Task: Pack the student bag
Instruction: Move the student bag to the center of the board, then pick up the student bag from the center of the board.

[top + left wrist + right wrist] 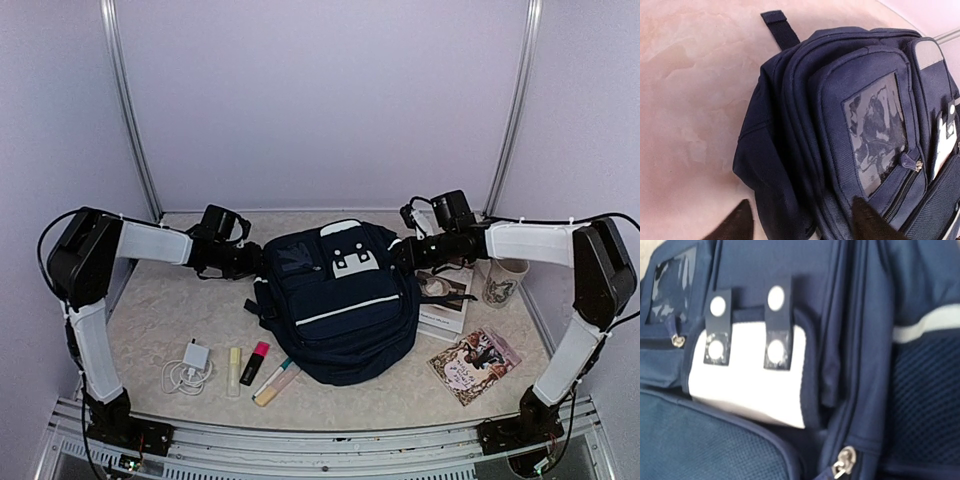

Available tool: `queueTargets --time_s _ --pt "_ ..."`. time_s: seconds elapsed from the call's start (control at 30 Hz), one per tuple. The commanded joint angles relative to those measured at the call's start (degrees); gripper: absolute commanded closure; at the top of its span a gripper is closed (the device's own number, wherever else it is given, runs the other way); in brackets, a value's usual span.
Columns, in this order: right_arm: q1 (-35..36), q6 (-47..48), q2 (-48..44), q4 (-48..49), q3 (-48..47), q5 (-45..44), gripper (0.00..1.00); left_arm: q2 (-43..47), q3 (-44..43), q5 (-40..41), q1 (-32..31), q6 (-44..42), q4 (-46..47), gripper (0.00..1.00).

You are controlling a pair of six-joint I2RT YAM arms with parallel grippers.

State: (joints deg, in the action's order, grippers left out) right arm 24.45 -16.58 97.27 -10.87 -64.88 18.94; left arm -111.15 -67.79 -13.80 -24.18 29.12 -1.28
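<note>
The student bag [340,300], dark navy with a white patch and a pale stripe, lies flat in the middle of the table. My left gripper [254,262] is at its upper left edge. In the left wrist view the gripper [802,224] is open: one fingertip [737,224] is over the table and the other is over the bag's front [790,125]. My right gripper [406,252] is against the bag's upper right edge. Its fingers do not show in the right wrist view, which is filled by the white patch [750,385] and a zipper pull [845,463].
Left of the bag lie a white charger with cable [190,365], a yellow highlighter [233,371], a pink highlighter [255,362] and two pens [277,381]. Right of it are a notebook [446,298], a patterned cup [503,281] and an illustrated booklet [475,365].
</note>
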Motion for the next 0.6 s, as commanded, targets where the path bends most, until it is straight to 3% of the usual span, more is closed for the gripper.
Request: queueTargets --time_s 0.0,0.2,0.4,0.57 --pt "0.43 1.74 -2.53 -3.02 -1.08 -3.45 0.77 5.41 0.58 4.19 -0.31 -1.39 3.1 0.16" --pt "0.43 2.06 -4.12 -7.43 1.17 -5.36 0.77 8.43 -5.43 12.03 -6.91 -11.92 1.87 0.07" --pt "0.43 1.73 -3.02 -8.45 2.46 -1.78 0.79 -2.82 -21.32 -3.67 -14.95 -24.51 -9.34 0.12" --pt "0.6 1.39 -0.68 -8.01 2.58 1.4 0.8 -13.4 -31.24 -9.62 -18.61 -31.52 -19.58 0.09"
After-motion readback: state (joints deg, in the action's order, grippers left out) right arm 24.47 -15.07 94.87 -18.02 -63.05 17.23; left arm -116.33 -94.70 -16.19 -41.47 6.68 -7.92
